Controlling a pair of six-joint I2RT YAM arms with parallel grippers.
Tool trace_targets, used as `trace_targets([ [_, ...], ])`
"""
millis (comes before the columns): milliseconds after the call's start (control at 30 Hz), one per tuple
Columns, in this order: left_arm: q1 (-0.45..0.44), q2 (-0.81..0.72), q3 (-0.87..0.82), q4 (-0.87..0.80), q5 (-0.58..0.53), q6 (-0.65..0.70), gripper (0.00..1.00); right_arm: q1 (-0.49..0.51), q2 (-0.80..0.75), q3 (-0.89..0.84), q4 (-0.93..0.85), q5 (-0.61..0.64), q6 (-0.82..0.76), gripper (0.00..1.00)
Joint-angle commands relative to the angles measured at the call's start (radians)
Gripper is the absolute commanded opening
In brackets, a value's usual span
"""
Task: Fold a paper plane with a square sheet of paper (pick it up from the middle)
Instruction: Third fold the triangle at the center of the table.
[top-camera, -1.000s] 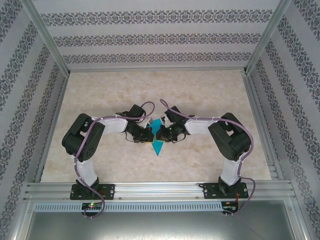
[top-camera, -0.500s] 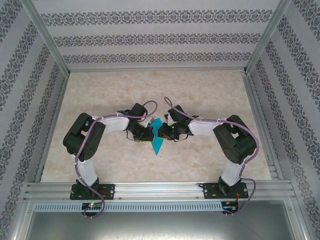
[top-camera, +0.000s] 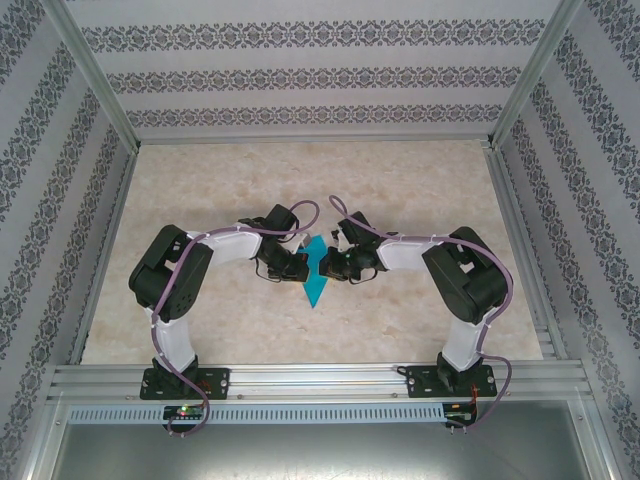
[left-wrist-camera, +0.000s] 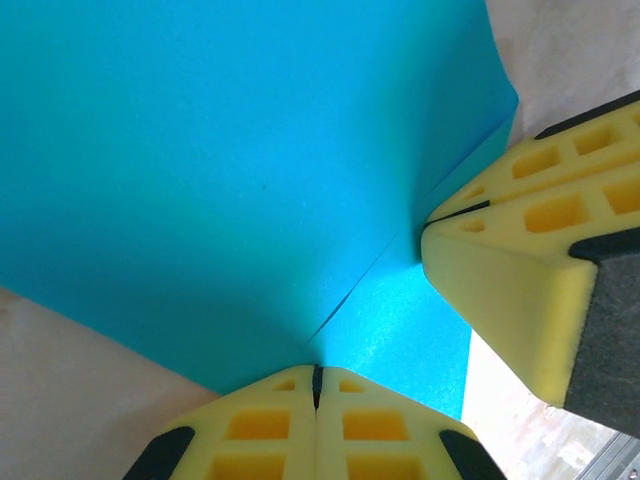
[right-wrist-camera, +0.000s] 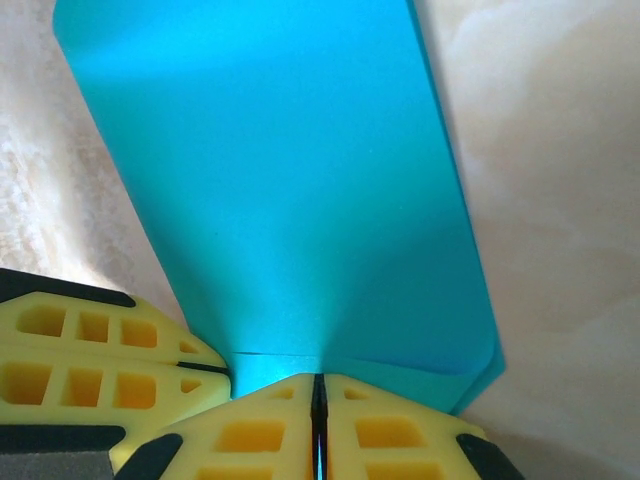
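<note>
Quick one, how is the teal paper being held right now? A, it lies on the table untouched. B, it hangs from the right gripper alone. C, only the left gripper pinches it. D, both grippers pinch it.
C: only the left gripper is shut on an edge of the teal paper.

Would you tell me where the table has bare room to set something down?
The table is bare across its whole far half, and in the near strip between the paper and the table's front edge. The centre is crowded: the left gripper and right gripper meet there, only the left one shut on the paper.
</note>
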Motion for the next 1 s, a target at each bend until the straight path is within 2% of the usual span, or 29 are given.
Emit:
trace_targets([
  [0, -0.004, 0.094, -0.044, -0.1, -0.224, 0.034, 0.04, -0.033, -0.002, -0.042, -0.02, 0.077, -0.022, 0.11],
  [367, -0.011, 0.094, -0.047, -0.096, -0.222, 0.028, 0.04, -0.073, -0.06, -0.07, -0.012, 0.181, 0.01, 0.08],
  [633, -0.013, 0.09, -0.051, -0.082, -0.197, 0.023, 0.04, -0.074, -0.108, -0.048, -0.045, 0.17, -0.014, 0.07],
  [833, -0.012, 0.092, -0.051, -0.071, -0.173, 0.02, 0.04, -0.001, -0.2, -0.042, -0.101, 0.161, 0.008, 0.07],
  [967, -0.013, 0.093, -0.049, -0.07, -0.168, 0.02, 0.04, 0.07, -0.208, -0.08, -0.067, 0.144, 0.064, 0.07],
])
